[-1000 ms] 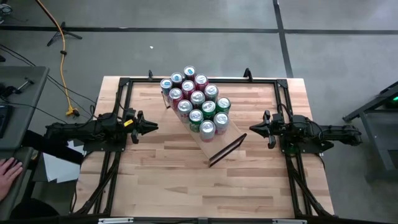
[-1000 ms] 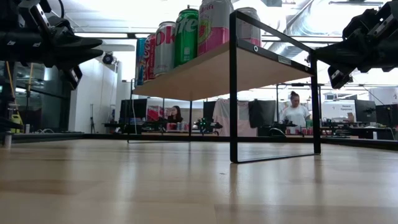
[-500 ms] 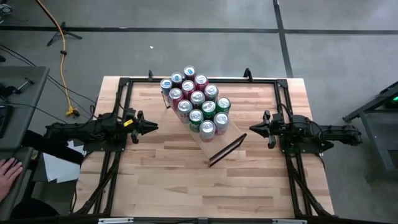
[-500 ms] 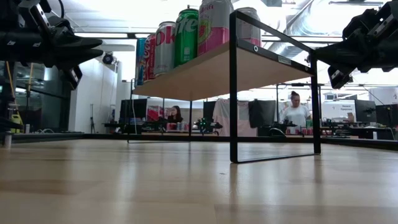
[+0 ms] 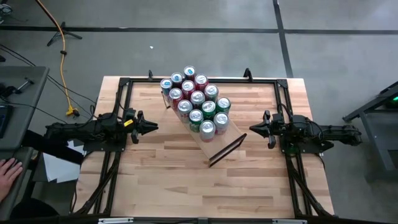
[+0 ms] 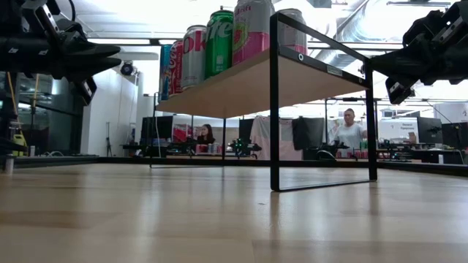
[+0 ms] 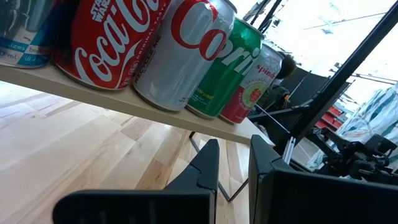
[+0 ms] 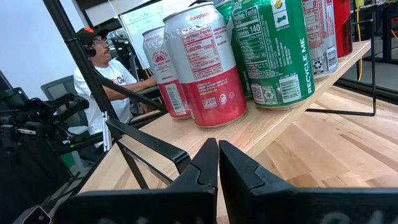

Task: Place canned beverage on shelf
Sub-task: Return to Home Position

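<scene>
The shelf [image 5: 216, 140], a pale-wood plank on a thin black frame [image 6: 274, 102], stands slantwise on the tabletop's far middle. Several cans [image 5: 198, 102] stand upright on it in a packed cluster, red, silver, green and pink [image 6: 219, 44]; the plank's near end is bare. My left gripper [image 5: 154, 127] hovers level at the table's left, shut, pointing toward the shelf [image 7: 155, 109]. My right gripper [image 5: 252, 129] hovers level at the table's right, shut, pointing at the cans [image 8: 211, 74]. Neither holds anything. No loose can shows on the table.
Black rails [image 5: 124, 84] frame the tabletop around the work area. Bare wood [image 5: 199, 186] lies between the shelf and the near edge. A hand [image 5: 7, 169] rests at a desk left of the table. People sit at desks beyond the table [image 6: 351, 130], [image 8: 102, 68].
</scene>
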